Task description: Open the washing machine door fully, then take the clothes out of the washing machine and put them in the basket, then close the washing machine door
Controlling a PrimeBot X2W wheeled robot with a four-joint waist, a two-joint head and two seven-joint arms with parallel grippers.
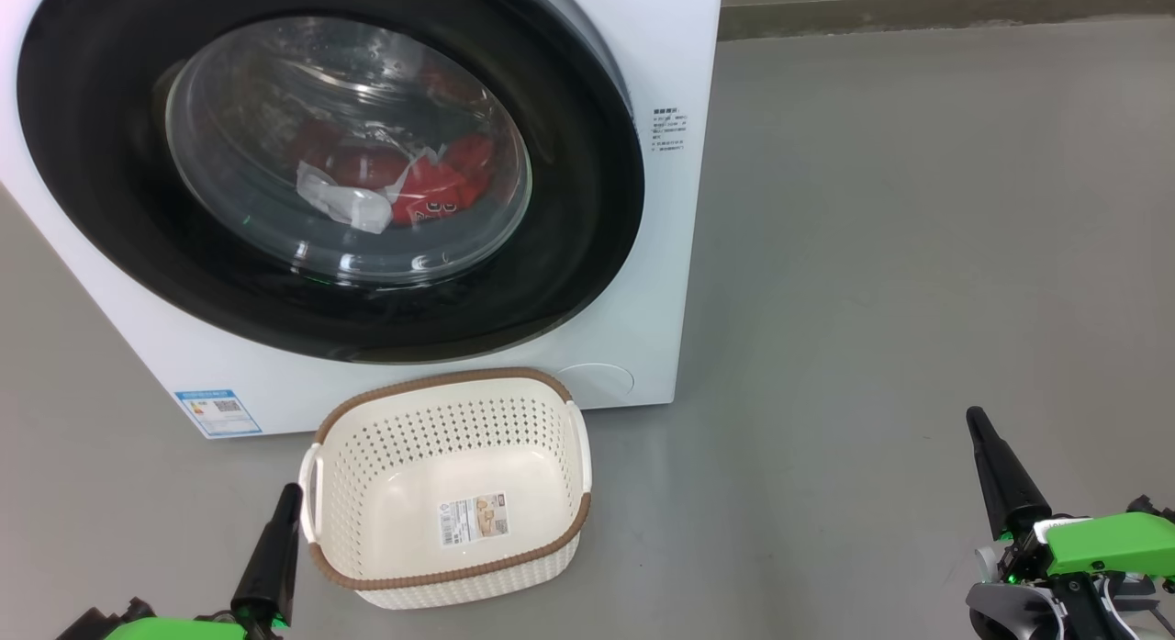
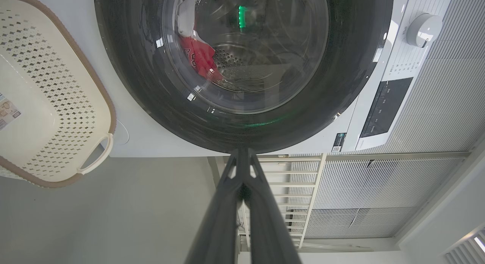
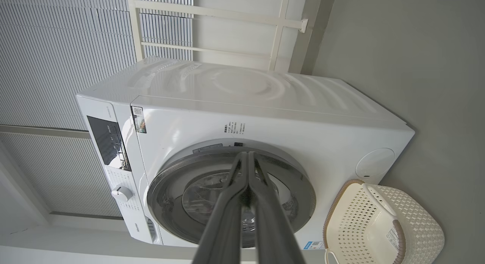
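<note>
Clothes (image 1: 431,195) of bright red lie behind the closed washing machine door (image 1: 110,208), the empty basket (image 1: 441,383) set just below to receive them, while the left gripper (image 1: 292,493) and right gripper (image 1: 975,420) hang low, fingers pinched together on nothing.

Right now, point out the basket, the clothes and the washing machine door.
the basket (image 1: 431,433), head view, on its perforated back wall.
the clothes (image 1: 431,195), head view, on a red garment.
the washing machine door (image 1: 587,190), head view, on its black rim.

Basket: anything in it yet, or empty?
Empty. The basket shows a bare bottom with only its sticker in the head view; the clothes lie behind the washing machine door glass.
</note>
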